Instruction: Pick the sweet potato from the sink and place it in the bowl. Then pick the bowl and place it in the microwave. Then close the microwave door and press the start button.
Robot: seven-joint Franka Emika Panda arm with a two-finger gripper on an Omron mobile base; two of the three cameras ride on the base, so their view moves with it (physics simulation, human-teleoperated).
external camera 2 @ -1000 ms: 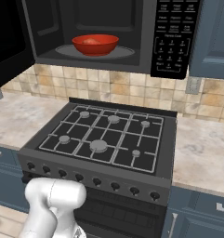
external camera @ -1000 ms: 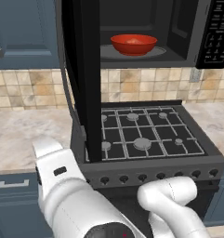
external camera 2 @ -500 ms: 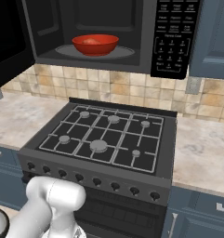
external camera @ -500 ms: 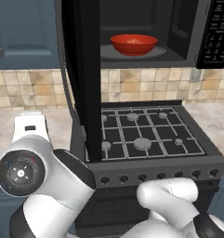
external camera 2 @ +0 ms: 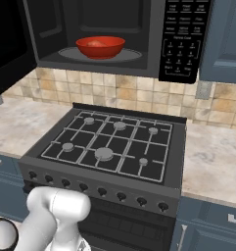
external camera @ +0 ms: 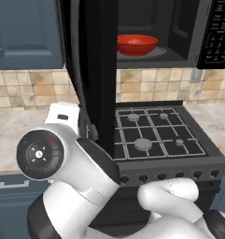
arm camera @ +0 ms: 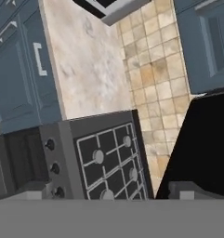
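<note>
Inside the microwave (external camera 2: 139,34), red bowl (external camera 2: 100,47) resting on the cavity floor, with an orange lump, probably the sweet potato (external camera 2: 96,43), lying in it. Microwave door (external camera: 93,70) swung wide open toward the left, hanging edge-on over the left side of the stove (external camera 2: 114,147). Gripper jaws spread wide, holding nothing; hand camera looking across countertop (arm camera: 85,60), stove grates and the door's black edge.
</note>
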